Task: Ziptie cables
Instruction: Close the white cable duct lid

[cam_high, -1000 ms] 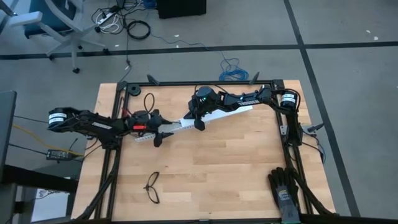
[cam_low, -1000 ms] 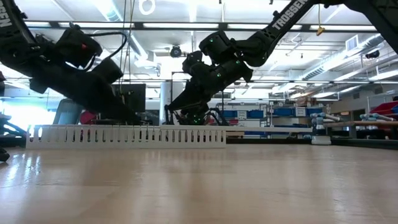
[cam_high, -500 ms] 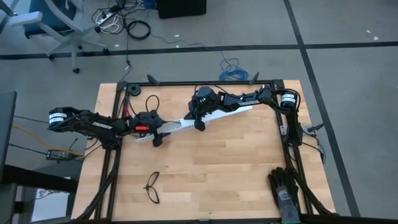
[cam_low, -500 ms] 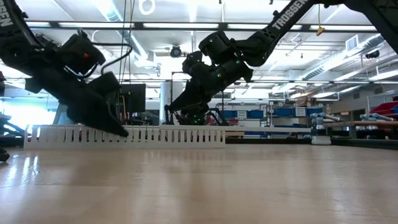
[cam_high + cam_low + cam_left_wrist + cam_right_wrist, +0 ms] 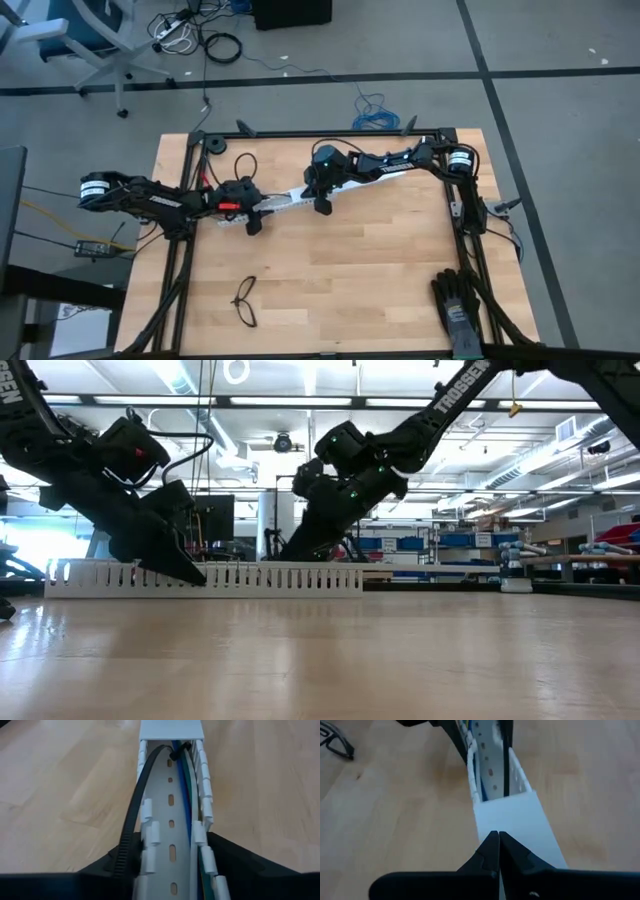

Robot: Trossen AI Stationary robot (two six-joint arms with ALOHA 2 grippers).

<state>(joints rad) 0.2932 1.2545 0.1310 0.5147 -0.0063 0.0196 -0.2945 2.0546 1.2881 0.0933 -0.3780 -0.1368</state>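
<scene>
Left gripper (image 5: 172,865) half-closed astride slotted white duct (image 5: 171,795), ziptie (image 5: 137,807) and cables (image 5: 189,805) inside; right gripper (image 5: 498,851) shut, empty, pressing duct cover; squeeze risks dislodging ziptie.

White capitals reading "TROSSEN" ran along the dark arm (image 5: 455,388) that reached down from the upper right in the low view
</scene>
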